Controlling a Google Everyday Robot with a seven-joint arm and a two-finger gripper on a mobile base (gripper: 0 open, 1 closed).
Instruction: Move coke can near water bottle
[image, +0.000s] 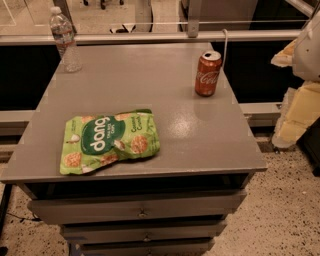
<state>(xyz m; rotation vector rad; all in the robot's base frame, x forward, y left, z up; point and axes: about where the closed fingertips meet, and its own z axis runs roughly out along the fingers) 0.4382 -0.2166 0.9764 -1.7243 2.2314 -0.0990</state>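
The coke can, red-orange with white script and a silver top, stands upright near the far right edge of the grey table. The water bottle, clear with a white cap and a pale label, stands upright at the table's far left corner. The two are far apart, across the table's width. My arm and gripper show as white and pale yellow shapes at the right edge of the view. They are off the table's right side and well right of the can, touching nothing.
A green "dang" snack bag lies flat at the front left of the table. Drawers sit below the tabletop. A rail and glass wall run behind the table. Speckled floor lies to the right.
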